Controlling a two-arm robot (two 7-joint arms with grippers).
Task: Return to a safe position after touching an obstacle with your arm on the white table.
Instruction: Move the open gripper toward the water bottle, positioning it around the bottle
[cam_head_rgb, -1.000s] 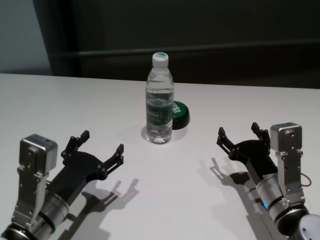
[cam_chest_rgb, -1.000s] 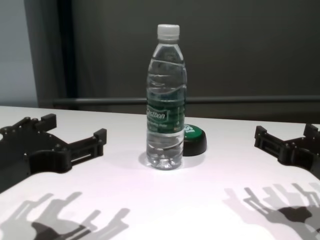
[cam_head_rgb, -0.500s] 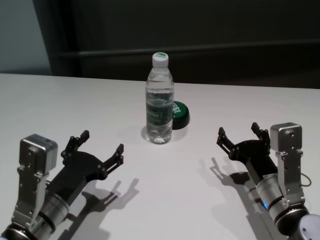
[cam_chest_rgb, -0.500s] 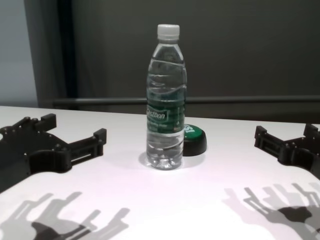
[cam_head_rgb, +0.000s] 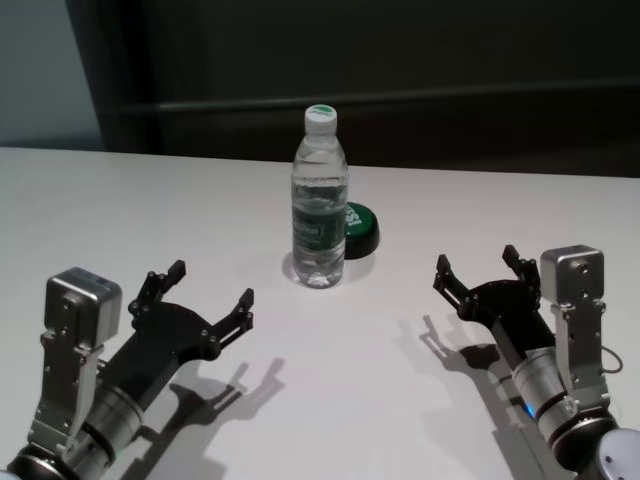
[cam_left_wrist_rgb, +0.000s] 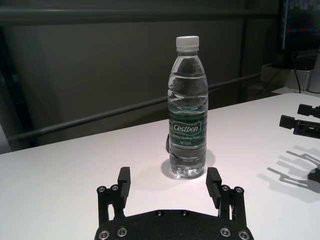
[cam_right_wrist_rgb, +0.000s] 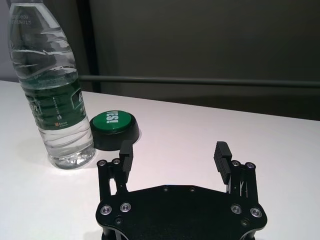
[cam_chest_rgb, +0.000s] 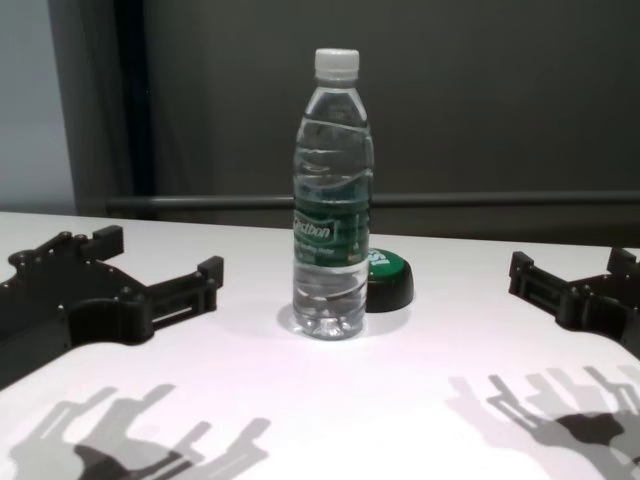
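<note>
Head view shows the tall clear plastic water bottle with a white screw cap and dark green label band (cam_head_rgb: 319, 200) standing upright near the middle of the broad white table (cam_head_rgb: 120, 210), toward its far side. Just behind it on the right, touching or nearly touching its base, sits a low round black puck with a green top (cam_head_rgb: 359, 227).

The left gripper (cam_head_rgb: 206, 302) hovers over the near left part of the table, well apart from the bottle, its two black fingers spread wide and holding nothing. It points toward the bottle; in the left wrist view the bottle (cam_left_wrist_rgb: 187, 107) stands beyond the gap between the spread fingertips (cam_left_wrist_rgb: 124, 177), clear of them.

The right gripper (cam_head_rgb: 478, 268) hangs over the near right part of the table, also well apart from the bottle, released and empty, with its fingers parted. In the right wrist view its fingertips (cam_right_wrist_rgb: 222, 150) point at bare tabletop, with the puck (cam_right_wrist_rgb: 114, 128) and bottle (cam_right_wrist_rgb: 50, 90) off to one side.

Both grippers cast dark finger-shaped shadows on the table near them in the chest view, where the bottle (cam_chest_rgb: 333, 190) rises between the two.
</note>
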